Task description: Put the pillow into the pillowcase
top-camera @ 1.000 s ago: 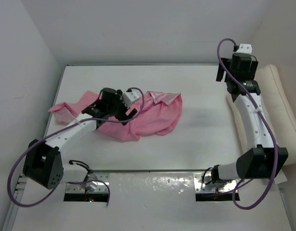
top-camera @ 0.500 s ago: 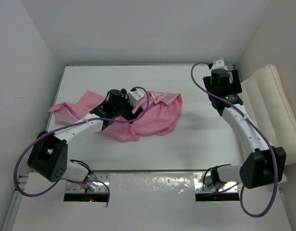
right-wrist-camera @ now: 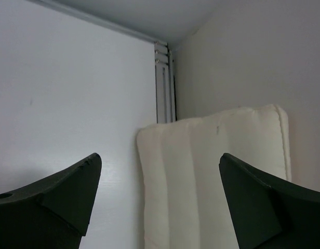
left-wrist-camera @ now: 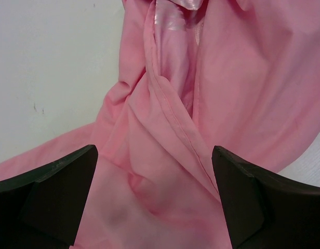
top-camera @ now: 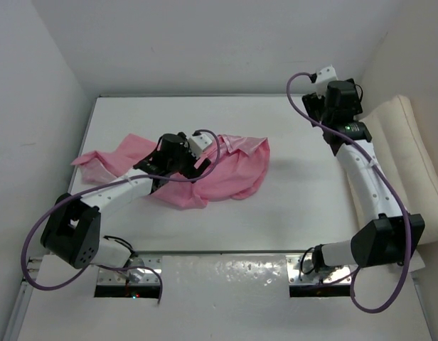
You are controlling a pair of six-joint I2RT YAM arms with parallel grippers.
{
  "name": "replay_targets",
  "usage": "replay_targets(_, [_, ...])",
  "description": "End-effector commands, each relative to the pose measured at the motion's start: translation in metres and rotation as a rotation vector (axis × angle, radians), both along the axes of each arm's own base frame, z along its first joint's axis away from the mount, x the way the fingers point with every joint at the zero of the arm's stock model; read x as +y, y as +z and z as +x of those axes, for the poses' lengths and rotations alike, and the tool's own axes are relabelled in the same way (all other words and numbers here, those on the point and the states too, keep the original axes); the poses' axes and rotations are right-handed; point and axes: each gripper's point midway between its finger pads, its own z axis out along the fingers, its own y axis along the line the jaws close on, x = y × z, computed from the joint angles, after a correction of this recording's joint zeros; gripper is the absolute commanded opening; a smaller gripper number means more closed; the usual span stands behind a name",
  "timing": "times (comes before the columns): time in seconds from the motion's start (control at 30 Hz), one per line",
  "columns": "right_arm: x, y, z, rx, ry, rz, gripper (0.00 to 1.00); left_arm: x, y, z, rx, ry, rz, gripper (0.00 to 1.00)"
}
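Risk on the left: the shiny pink satin pillowcase (top-camera: pixel 226 167) lies bunched in folds at abt 9 o'clock of the white table (top-camera: pixel 297 192), w/ no open mouth we can make out. If the left gripper (left-wrist-camera: pixel 155 199) closes here, we judge it would likely pinch both layers near the seam (left-wrist-camera: pixel 175 124) and keep the sack shut. Satin may also slip out.

Risk on the right: the cream-white quilted rectangular pillow (top-camera: pixel 400 153) sits at 3 o'clock, by the table's edge against the wall (top-camera: pixel 411 64). A thin edge grab could let it sag or drop.

Jaws: the left gripper is spread wide, straddling the folds and gripping nothing. Whether its tips touch cloth we can't tell. The right gripper (right-wrist-camera: pixel 160 205) is spread wide too and empty. The pillow is to the right of it at abt 4 o'clock, apart.
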Motion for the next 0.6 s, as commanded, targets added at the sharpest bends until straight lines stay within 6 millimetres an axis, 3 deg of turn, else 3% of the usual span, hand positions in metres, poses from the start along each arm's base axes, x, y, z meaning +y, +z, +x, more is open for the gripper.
replay_targets(0.0, [-0.021,0.009,-0.024,0.003,0.012,0.001,0.92,-0.001,0.024,0.006,-0.087,0.003,-0.025,0.91])
replay_targets(0.03, [-0.026,0.009,-0.029,0.010,0.021,-0.005,0.92,0.000,0.025,0.006,-0.091,0.004,-0.023,0.91])
replay_targets(0.07, [-0.047,0.000,-0.038,0.031,-0.022,-0.008,0.93,0.002,0.024,0.006,-0.091,0.006,-0.022,0.91])
replay_targets(0.1, [-0.054,0.007,-0.047,0.009,-0.038,-0.015,0.93,0.000,0.031,0.010,-0.120,0.007,-0.038,0.91])
replay_targets(0.13, [-0.066,-0.006,-0.057,0.035,-0.077,-0.050,0.96,0.000,0.031,0.010,-0.127,0.006,-0.038,0.91])
replay_targets(0.2, [-0.090,-0.002,-0.068,-0.018,-0.152,-0.090,0.99,0.002,0.030,0.009,-0.128,0.008,-0.036,0.91])
replay_targets(0.23, [-0.105,-0.010,-0.082,-0.010,-0.201,-0.114,0.99,0.001,0.032,0.009,-0.130,0.006,-0.038,0.91])
replay_targets(0.27, [-0.110,-0.002,-0.086,-0.041,-0.211,-0.147,0.99,0.002,0.031,0.008,-0.128,0.006,-0.038,0.91])
replay_targets(0.33, [-0.111,-0.009,-0.090,-0.039,-0.220,-0.147,0.99,0.003,0.032,0.008,-0.132,0.006,-0.038,0.91])
replay_targets(0.43, [-0.105,-0.007,-0.086,-0.077,-0.217,-0.069,0.99,0.005,0.032,0.009,-0.142,0.006,-0.031,0.91])
replay_targets(0.5, [-0.112,-0.006,-0.086,-0.074,-0.273,-0.059,0.99,0.006,0.032,0.007,-0.147,0.008,-0.034,0.91])
replay_targets(0.53, [-0.117,0.005,-0.085,-0.091,-0.309,-0.065,0.99,0.006,0.031,0.007,-0.148,0.010,-0.038,0.91])
replay_targets(0.57, [-0.118,-0.002,-0.082,-0.077,-0.339,-0.029,0.99,0.007,0.031,0.005,-0.150,0.011,-0.044,0.91])
